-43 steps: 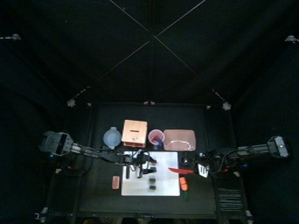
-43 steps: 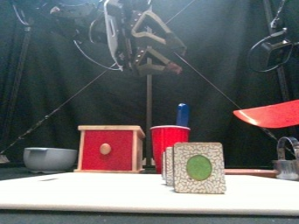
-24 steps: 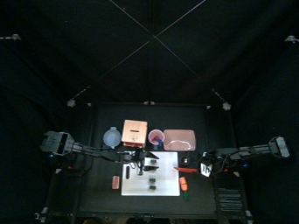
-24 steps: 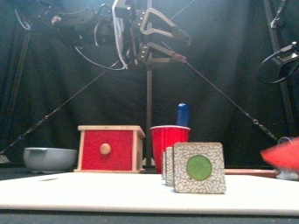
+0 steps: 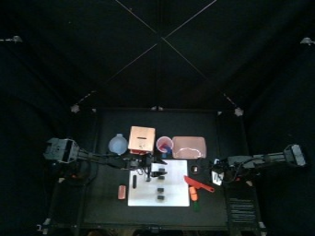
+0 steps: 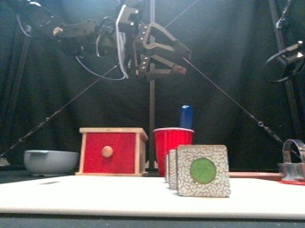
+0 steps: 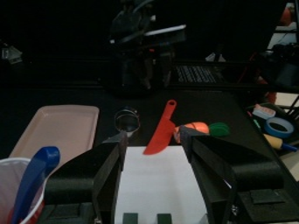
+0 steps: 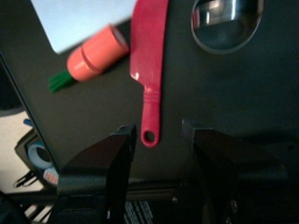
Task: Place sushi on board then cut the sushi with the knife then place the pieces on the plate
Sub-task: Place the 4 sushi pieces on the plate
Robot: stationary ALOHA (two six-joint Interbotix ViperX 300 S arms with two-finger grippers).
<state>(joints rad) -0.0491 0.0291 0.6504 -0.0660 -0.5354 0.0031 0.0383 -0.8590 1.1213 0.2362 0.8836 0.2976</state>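
The toy sushi [image 6: 198,171] stands on the white board [image 5: 169,171] as a few dark green blocks [image 5: 154,192] close together. The red knife [image 5: 198,185] lies flat on the table just right of the board, its handle end [image 8: 147,131] between my right gripper's [image 8: 163,133] open jaws, which do not touch it. My right gripper [image 5: 216,172] hovers low over it. My left gripper [image 6: 155,44] hangs open and empty high above the board's back edge. The pink plate [image 5: 189,147] lies behind the board.
Behind the board stand a blue-grey bowl [image 5: 118,144], a wooden box [image 5: 142,140] and a red cup [image 6: 173,142] holding a blue knife [image 6: 186,116]. A metal cutter [image 8: 228,22] and a toy carrot [image 8: 93,54] lie by the red knife. A small red toy [image 5: 122,191] lies left of the board.
The red knife, held up in the air at the right before, has come down and now lies on the table. My right gripper has let go of it.
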